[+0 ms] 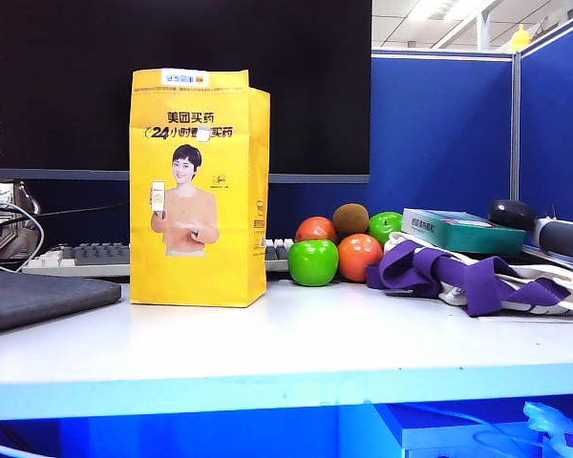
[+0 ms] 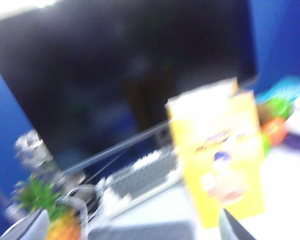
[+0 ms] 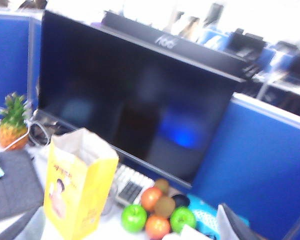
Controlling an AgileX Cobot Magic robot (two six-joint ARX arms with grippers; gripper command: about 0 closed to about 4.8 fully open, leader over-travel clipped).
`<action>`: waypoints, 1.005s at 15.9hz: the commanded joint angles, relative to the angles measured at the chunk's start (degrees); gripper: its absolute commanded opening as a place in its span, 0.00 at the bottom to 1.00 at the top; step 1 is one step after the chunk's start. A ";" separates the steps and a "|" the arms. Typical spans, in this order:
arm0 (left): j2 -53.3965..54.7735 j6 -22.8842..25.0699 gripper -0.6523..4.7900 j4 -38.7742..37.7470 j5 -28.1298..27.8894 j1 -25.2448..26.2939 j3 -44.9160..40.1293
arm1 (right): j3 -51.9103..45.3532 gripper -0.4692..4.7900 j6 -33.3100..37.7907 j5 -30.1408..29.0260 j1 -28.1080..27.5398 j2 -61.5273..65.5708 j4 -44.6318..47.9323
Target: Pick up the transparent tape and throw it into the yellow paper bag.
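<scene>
A bright yellow paper bag (image 1: 199, 191) stands upright on a pale worktop (image 1: 296, 343), in front of a large dark monitor (image 1: 296, 86). The bag is printed with a woman in an orange top and black Chinese text. A keyboard (image 1: 91, 256) lies behind the bag at the monitor's foot. To the right of the bag sits a cluster of fruit: a green apple (image 1: 312, 262), two orange fruits, a brown kiwi and a second green apple. Further right lies a purple and white cloth (image 1: 477, 277) with a teal box (image 1: 463, 231) behind it. A dark grey pad (image 1: 38, 298) lies at the left edge.

The roll of clear tape cannot be seen in any view.

Neither arm appears in the exterior view. The left gripper (image 2: 237, 227) shows two dark finger edges in its blurred wrist view, near the bag; the right gripper (image 3: 235, 225) likewise shows two finger edges, raised above the fruit. Both stand wide apart and hold nothing visible.
</scene>
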 commanded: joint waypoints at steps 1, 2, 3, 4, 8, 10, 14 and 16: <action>-6.45 -4.20 0.97 1.16 2.95 -0.02 -3.58 | -32.28 1.00 7.52 2.03 0.11 -23.12 22.88; -8.11 -6.25 0.97 1.29 2.67 -0.02 -5.86 | -43.85 1.00 11.08 1.88 0.11 -30.42 30.88; -9.66 -7.45 0.97 1.70 2.56 -0.02 -8.31 | -53.31 1.00 12.79 1.09 0.13 -36.04 37.35; -11.30 -9.01 0.97 2.21 2.80 -0.02 -10.36 | -60.52 1.00 14.47 -0.46 0.13 -40.44 41.70; -18.12 -11.98 0.97 6.60 4.22 -0.02 -18.43 | -84.72 1.00 28.33 -1.66 0.22 -51.45 47.91; -18.62 -15.41 0.97 4.26 4.33 -0.04 -20.59 | -90.25 1.00 30.91 -2.58 0.39 -51.49 49.27; -18.56 -16.44 0.97 4.31 4.87 -0.02 -24.68 | -98.88 1.00 30.88 -1.84 0.44 -51.49 49.20; -18.58 -23.08 0.97 4.31 4.66 -0.04 -26.53 | -100.85 1.00 30.86 -0.61 0.44 -51.49 49.20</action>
